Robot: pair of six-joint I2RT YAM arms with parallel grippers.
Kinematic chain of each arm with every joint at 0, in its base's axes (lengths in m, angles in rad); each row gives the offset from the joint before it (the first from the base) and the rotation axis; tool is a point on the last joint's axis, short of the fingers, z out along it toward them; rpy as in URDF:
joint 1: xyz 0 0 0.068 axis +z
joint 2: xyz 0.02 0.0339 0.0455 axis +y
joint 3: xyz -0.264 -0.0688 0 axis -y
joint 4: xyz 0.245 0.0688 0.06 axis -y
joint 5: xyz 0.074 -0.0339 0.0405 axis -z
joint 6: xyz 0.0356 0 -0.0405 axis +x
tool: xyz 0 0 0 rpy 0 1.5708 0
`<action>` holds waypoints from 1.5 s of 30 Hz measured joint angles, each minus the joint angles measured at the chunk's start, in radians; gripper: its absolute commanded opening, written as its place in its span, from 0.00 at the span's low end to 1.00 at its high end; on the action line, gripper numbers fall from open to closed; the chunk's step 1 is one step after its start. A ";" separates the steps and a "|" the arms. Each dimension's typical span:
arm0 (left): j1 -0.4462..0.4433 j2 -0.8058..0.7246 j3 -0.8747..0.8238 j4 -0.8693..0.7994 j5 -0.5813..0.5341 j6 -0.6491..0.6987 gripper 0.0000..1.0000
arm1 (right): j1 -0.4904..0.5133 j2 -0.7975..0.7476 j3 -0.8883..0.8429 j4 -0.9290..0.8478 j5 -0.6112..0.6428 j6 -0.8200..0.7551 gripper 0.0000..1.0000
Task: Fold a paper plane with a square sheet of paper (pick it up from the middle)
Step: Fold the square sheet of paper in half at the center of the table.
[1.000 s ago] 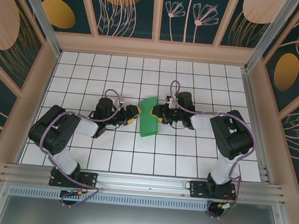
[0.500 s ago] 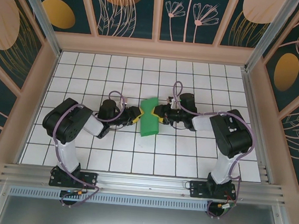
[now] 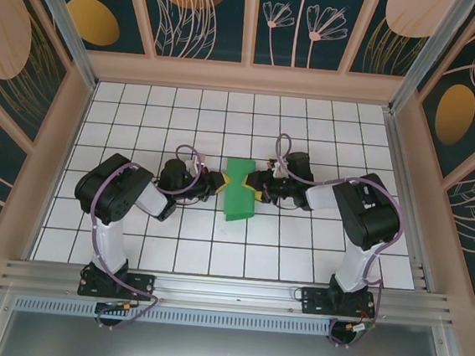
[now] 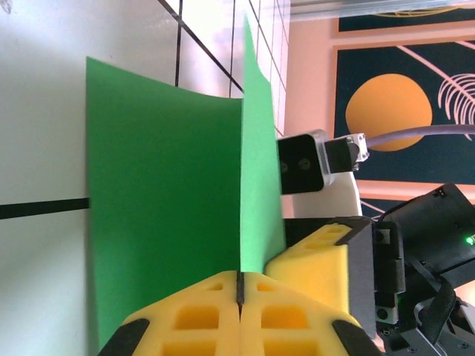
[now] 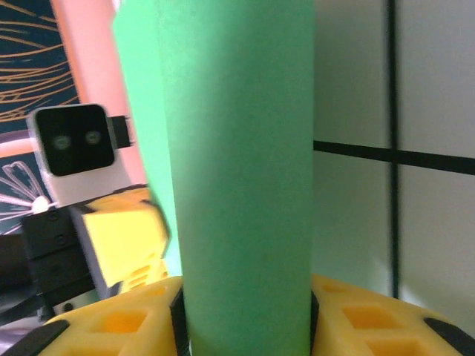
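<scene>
Table of white grid tiles (image 3: 130, 243) carries the thin green square sheet of paper (image 3: 240, 188) near its middle, bent up into a standing fold. Over the last second the left gripper (image 3: 218, 182) has slid in to the sheet's left edge and now grips it, jaws closed; the right gripper (image 3: 259, 186) is still part open around the opposite edge. Only the left hold looks set for creasing
</scene>
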 measured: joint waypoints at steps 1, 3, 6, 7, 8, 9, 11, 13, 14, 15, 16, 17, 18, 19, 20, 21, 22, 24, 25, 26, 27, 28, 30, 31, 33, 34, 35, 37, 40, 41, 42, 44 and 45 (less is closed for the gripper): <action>-0.002 0.000 0.004 -0.009 -0.003 0.006 0.03 | 0.000 0.000 0.000 -0.024 0.013 -0.012 0.48; -0.008 0.000 0.011 -0.029 -0.006 0.019 0.02 | 0.001 0.000 0.006 -0.082 0.041 -0.039 0.51; -0.014 0.000 0.021 -0.057 -0.013 0.036 0.01 | 0.008 -0.014 0.028 -0.146 0.074 -0.074 0.56; -0.016 0.000 0.024 -0.062 -0.013 0.040 0.01 | 0.011 -0.020 0.032 -0.162 0.085 -0.082 0.57; -0.018 0.000 0.028 -0.068 -0.013 0.042 0.00 | 0.013 -0.027 0.037 -0.182 0.098 -0.090 0.58; -0.020 0.000 0.031 -0.074 -0.014 0.046 0.00 | 0.014 -0.035 0.040 -0.204 0.111 -0.101 0.60; -0.025 0.000 0.034 -0.084 -0.021 0.050 0.00 | 0.014 -0.049 0.042 -0.237 0.133 -0.115 0.64; -0.030 0.000 0.034 -0.092 -0.033 0.055 0.00 | 0.014 -0.061 0.048 -0.272 0.153 -0.134 0.68; -0.032 0.000 0.034 -0.098 -0.040 0.058 0.00 | 0.015 -0.067 0.052 -0.290 0.162 -0.144 0.70; -0.035 0.000 0.034 -0.101 -0.044 0.061 0.00 | 0.015 -0.073 0.057 -0.311 0.174 -0.156 0.72; -0.039 0.000 0.034 -0.105 -0.050 0.062 0.00 | 0.014 -0.080 0.059 -0.325 0.181 -0.166 0.73; -0.043 0.000 0.034 -0.108 -0.057 0.062 0.00 | 0.014 -0.088 0.060 -0.341 0.192 -0.177 0.74; -0.048 0.000 0.034 -0.109 -0.063 0.063 0.00 | 0.013 -0.095 0.060 -0.359 0.201 -0.190 0.75; -0.053 0.000 0.034 -0.111 -0.069 0.063 0.00 | 0.013 -0.101 0.060 -0.373 0.206 -0.201 0.75; -0.060 0.000 0.034 -0.112 -0.074 0.064 0.00 | 0.011 -0.107 0.061 -0.390 0.212 -0.217 0.75; -0.067 0.000 0.034 -0.113 -0.083 0.065 0.00 | 0.009 -0.113 0.062 -0.406 0.222 -0.231 0.75; -0.074 0.000 0.035 -0.115 -0.090 0.065 0.00 | 0.005 -0.117 0.063 -0.420 0.227 -0.245 0.73; -0.087 0.000 0.037 -0.123 -0.101 0.065 0.00 | -0.003 -0.121 0.069 -0.453 0.237 -0.280 0.69; -0.093 0.000 0.039 -0.128 -0.108 0.066 0.00 | -0.006 -0.121 0.074 -0.471 0.238 -0.297 0.68; -0.098 0.000 0.041 -0.134 -0.117 0.066 0.00 | -0.009 -0.121 0.080 -0.489 0.240 -0.319 0.68; -0.103 0.000 0.043 -0.135 -0.121 0.066 0.00 | -0.010 -0.121 0.086 -0.502 0.241 -0.335 0.68; -0.106 0.000 0.044 -0.137 -0.125 0.066 0.00 | -0.010 -0.120 0.092 -0.513 0.241 -0.349 0.67; -0.111 0.000 0.049 -0.142 -0.130 0.066 0.00 | -0.010 -0.120 0.099 -0.530 0.240 -0.377 0.66; -0.113 0.000 0.051 -0.142 -0.135 0.066 0.00 | -0.010 -0.119 0.103 -0.540 0.240 -0.389 0.65; -0.113 0.000 0.055 -0.146 -0.142 0.066 0.00 | -0.010 -0.116 0.108 -0.548 0.239 -0.406 0.62; -0.113 0.000 0.056 -0.149 -0.144 0.066 0.00 | -0.010 -0.114 0.110 -0.552 0.239 -0.414 0.62; -0.113 0.001 0.056 -0.151 -0.145 0.066 0.00 | -0.010 -0.110 0.111 -0.556 0.237 -0.423 0.61; -0.113 0.003 0.056 -0.156 -0.145 0.066 0.00 | -0.010 -0.102 0.113 -0.563 0.235 -0.433 0.60; -0.113 0.006 0.058 -0.160 -0.145 0.066 0.01 | -0.011 -0.092 0.116 -0.569 0.233 -0.446 0.58; -0.113 0.008 0.060 -0.161 -0.145 0.066 0.02 | -0.011 -0.090 0.118 -0.571 0.232 -0.450 0.57; -0.113 0.008 0.060 -0.162 -0.145 0.066 0.04 | -0.011 -0.089 0.118 -0.571 0.232 -0.452 0.56; -0.113 0.008 0.061 -0.166 -0.145 0.066 0.11 | -0.013 -0.084 0.121 -0.577 0.233 -0.459 0.53; -0.113 0.008 0.062 -0.168 -0.145 0.066 0.16 | -0.013 -0.082 0.123 -0.580 0.234 -0.459 0.52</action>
